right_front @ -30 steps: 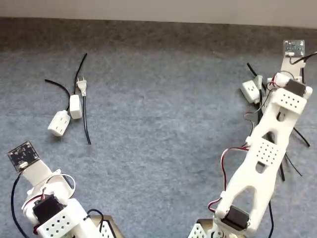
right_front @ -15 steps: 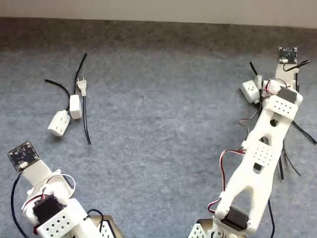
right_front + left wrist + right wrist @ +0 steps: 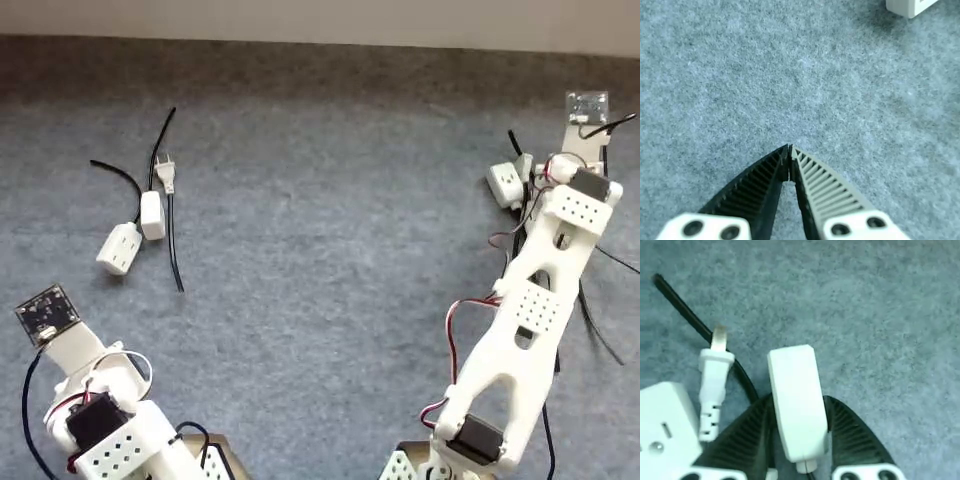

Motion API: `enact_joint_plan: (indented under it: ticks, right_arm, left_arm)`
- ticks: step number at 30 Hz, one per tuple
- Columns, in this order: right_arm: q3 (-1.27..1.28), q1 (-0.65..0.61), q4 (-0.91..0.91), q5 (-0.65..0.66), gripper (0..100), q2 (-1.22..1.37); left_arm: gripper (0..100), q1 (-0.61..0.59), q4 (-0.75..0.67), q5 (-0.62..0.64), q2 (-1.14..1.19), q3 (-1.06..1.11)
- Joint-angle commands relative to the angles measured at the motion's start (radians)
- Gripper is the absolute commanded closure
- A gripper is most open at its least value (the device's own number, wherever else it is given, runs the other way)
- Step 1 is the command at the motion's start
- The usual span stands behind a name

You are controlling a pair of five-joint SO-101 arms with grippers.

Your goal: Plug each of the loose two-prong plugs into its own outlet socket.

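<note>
Outlet socket (image 3: pixel 119 248) by the tabletop's (image 3: pixel 330 260) left edge, beyond the left gripper (image 3: pixel 789 148), pinched closed and empty at the near left corner. Farther: white block (image 3: pixel 152 214), two-prong plug (image 3: pixel 165 173). Toward the far right corner, right gripper (image 3: pixel 796 402) clamps a second white block (image 3: pixel 790 375), second socket (image 3: pixel 662 415) alongside.

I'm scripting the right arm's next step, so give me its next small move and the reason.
Probably lift the white block slightly, then carry it toward the outlet socket. The right gripper clasps the block on both sides, and a two-prong plug lies between it and the socket, so clearance seems needed first.
</note>
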Motion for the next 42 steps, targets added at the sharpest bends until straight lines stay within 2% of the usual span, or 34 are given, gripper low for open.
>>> enact_joint_plan:
  ticks: [1,6,12,17,20,22,24,27,33,35,38,42]
  right_arm:
    - [-0.107,-0.025,0.099,-0.098,93.2,-0.234]
    - [-0.107,-0.093,0.260,-0.127,93.2,-0.476]
    - [-0.107,-0.229,0.552,-0.129,93.2,-0.768]
    - [-0.104,-0.242,0.547,-0.236,93.0,-0.940]
    - [-0.010,-0.246,0.549,-0.244,93.0,-1.038]
    - [0.145,-0.249,0.549,-0.270,93.0,-1.135]
    - [0.355,-0.251,0.547,-0.356,93.0,-1.260]
    - [0.685,-0.321,0.545,-0.414,93.0,-1.483]
    - [1.251,-0.618,0.536,-0.428,93.0,-1.848]
    - [1.435,-0.708,0.507,-0.474,93.0,-1.920]
    - [1.710,-0.789,0.414,-0.511,92.9,-1.998]
    - [2.048,-0.863,0.168,-0.442,92.9,-2.074]
  left_arm:
    - [97,-0.010,0.006,0.006,-0.005,0.016]
    - [97,-0.010,0.006,0.006,-0.005,0.016]
    - [97,-0.010,0.006,0.006,-0.005,0.016]
    - [97,-0.010,0.006,0.006,-0.005,0.016]
    - [97,-0.010,0.006,0.006,-0.005,0.016]
    - [97,-0.010,0.006,0.006,-0.005,0.016]
    - [97,-0.010,0.006,0.006,-0.005,0.016]
    - [97,-0.010,0.006,0.006,-0.005,0.016]
    - [97,-0.010,0.006,0.006,-0.005,0.016]
    - [97,-0.010,0.006,0.006,-0.005,0.016]
    - [97,-0.010,0.006,0.006,-0.005,0.016]
    - [97,-0.010,0.006,0.006,-0.005,0.016]
